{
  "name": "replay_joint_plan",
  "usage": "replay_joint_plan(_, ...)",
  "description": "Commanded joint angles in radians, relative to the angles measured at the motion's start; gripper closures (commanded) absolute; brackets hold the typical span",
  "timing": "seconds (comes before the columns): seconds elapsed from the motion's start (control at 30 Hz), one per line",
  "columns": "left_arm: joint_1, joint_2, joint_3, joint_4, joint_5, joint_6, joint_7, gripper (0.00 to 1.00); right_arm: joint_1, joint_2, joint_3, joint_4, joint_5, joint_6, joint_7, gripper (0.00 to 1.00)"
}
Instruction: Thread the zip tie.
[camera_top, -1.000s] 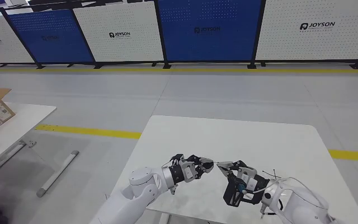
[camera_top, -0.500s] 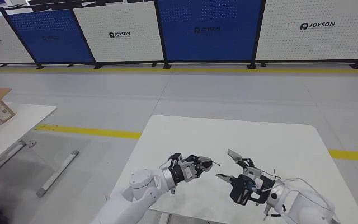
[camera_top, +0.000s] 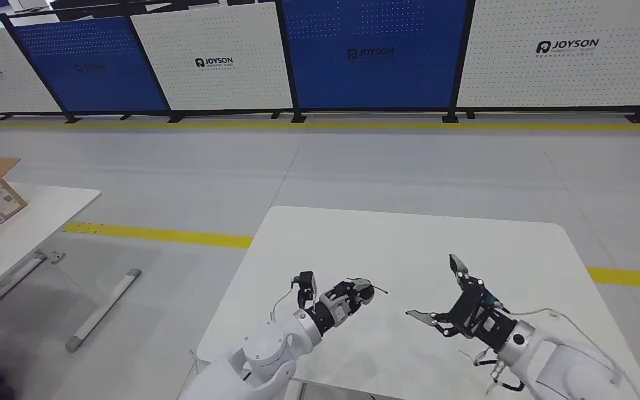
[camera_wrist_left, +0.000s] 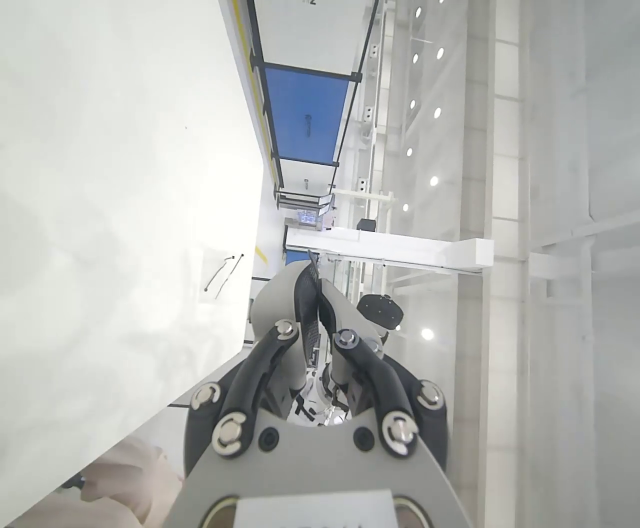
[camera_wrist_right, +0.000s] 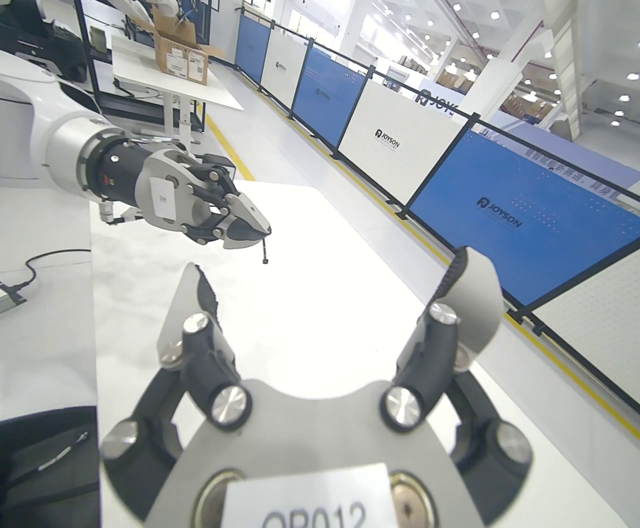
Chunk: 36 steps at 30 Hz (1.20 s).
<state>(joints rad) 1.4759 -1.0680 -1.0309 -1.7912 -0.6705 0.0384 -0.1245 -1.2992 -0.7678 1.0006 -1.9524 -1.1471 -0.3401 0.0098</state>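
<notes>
The white table (camera_top: 420, 240) stands on a grey floor, and a yellow floor line (camera_top: 150, 235) runs up to its left edge. Beyond its far edge stands a row of blue and white partition panels (camera_top: 375, 50). Well off its left edge stands a second table (camera_top: 40, 215) carrying a cardboard box (camera_top: 8, 195), and a black cable (camera_wrist_right: 30, 267) lies beside the left edge.
</notes>
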Motion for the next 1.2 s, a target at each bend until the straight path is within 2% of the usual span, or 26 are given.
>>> replay_joint_plan(0.0,0.000,0.000,0.000,0.000,0.000,0.000,0.000,1.00,0.000,0.000,0.000,0.000,0.001,0.000,0.000,0.00)
replay_joint_plan(0.07,0.000,0.000,0.000,0.000,0.000,0.000,0.000,1.00,0.000,0.000,0.000,0.000,0.001,0.000,0.000,0.00)
replay_joint_plan(0.13,0.001,-0.002,0.001,0.005,0.034,-0.021,0.021,1.00,-0.011,-0.006,0.002,0.011,0.068,0.000,-0.008,0.00)
replay_joint_plan(0.2,0.007,-0.003,0.013,0.008,0.088,-0.047,0.039,1.00,-0.013,-0.008,-0.012,0.016,0.182,0.000,-0.015,0.00)
replay_joint_plan(0.37,0.018,-0.009,0.044,0.025,0.252,-0.118,0.107,1.00,0.025,0.002,-0.050,0.035,0.501,0.000,0.032,0.00)
replay_joint_plan(0.47,0.024,-0.015,0.067,0.031,0.321,-0.147,0.144,1.00,0.054,0.011,-0.067,0.048,0.723,0.000,0.127,0.00)
replay_joint_plan(0.5,0.024,-0.015,0.067,0.031,0.321,-0.147,0.144,1.00,0.064,0.012,-0.069,0.049,0.748,0.000,0.149,0.00)
replay_joint_plan(0.8,0.024,-0.015,0.067,0.031,0.321,-0.147,0.144,1.00,0.064,0.012,-0.069,0.049,0.748,0.000,0.149,0.00)
replay_joint_plan(0.9,0.022,-0.018,0.066,0.024,0.319,-0.151,0.149,1.00,0.065,0.007,-0.083,0.042,0.847,0.000,0.218,0.00)
replay_joint_plan(0.93,0.026,-0.019,0.060,0.015,0.313,-0.158,0.152,1.00,0.076,0.005,-0.094,0.045,0.914,0.000,0.276,0.00)
replay_joint_plan(1.03,0.042,-0.018,0.047,-0.006,0.298,-0.164,0.139,1.00,0.115,-0.003,-0.106,0.075,1.064,0.000,0.369,0.00)
replay_joint_plan(1.17,0.060,-0.017,0.029,-0.027,0.302,-0.161,0.137,1.00,0.146,-0.020,-0.126,0.139,1.201,0.000,0.465,0.00)
